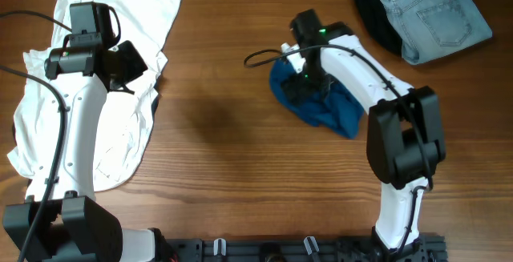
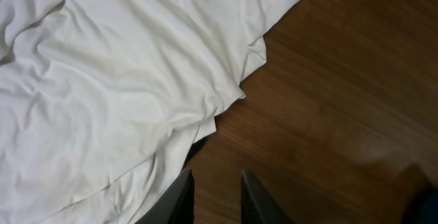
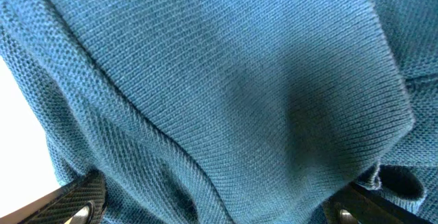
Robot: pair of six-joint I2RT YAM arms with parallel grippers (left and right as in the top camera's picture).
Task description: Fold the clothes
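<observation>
**Open wood between garments**

Overhead: the white shirt is lying at the table's left edge beneath the left end effector. The dark-blue T-shirt is sitting bunched mid-right under the right end effector.

Left wrist: fingers are hanging narrowly apart beside the shirt's hem.

Right wrist: fingers are standing wide apart, blue knit between.
</observation>
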